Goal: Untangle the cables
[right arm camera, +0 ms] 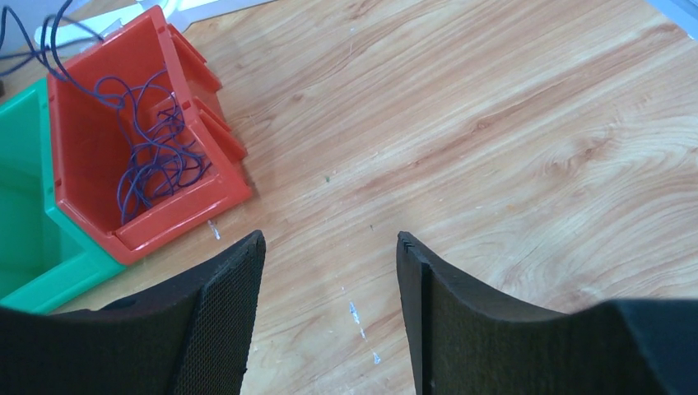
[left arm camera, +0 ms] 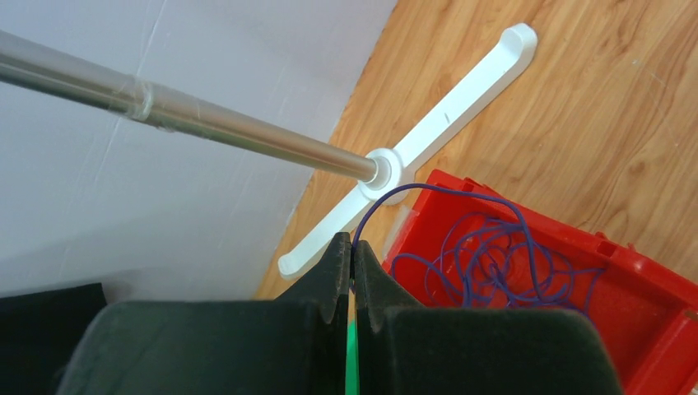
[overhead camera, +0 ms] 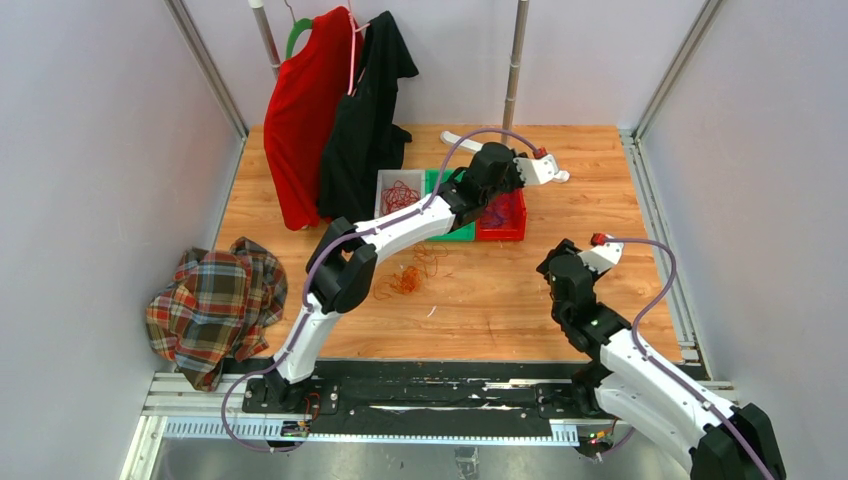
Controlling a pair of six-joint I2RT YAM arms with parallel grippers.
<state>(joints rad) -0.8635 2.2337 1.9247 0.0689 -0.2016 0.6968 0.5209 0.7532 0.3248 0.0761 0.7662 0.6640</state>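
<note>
- Purple cable (left arm camera: 494, 263) lies coiled in the red bin (left arm camera: 650, 284), below and ahead of the left gripper (left arm camera: 352, 262). The left gripper's fingers are pressed together on one strand, which arches up out of the coil.
- If the left gripper lifts or draws back while pinching, the whole coil would likely come out of the bin.
- If it lets go from this height, the springy strand may flop over the rim. It could also catch on the white stand foot (left arm camera: 461, 107) just beyond the fingertips.
- The right gripper (right arm camera: 329, 271) hangs with its jaws spread, holding nothing over bare wood, with the red bin ahead and to its left. A reach from there could nudge the bin.
- Cable bundles: three. Purple is in the red bin and red cables (overhead camera: 400, 195) are in the clear bin (overhead camera: 382, 178). Orange cables (overhead camera: 408, 278) lie loose on the table, well behind the left gripper.
- I cannot tell how many strands each bundle has.
- Bins: three, with the green bin (right arm camera: 25, 214) in the middle.
- Grippers: two.
</note>
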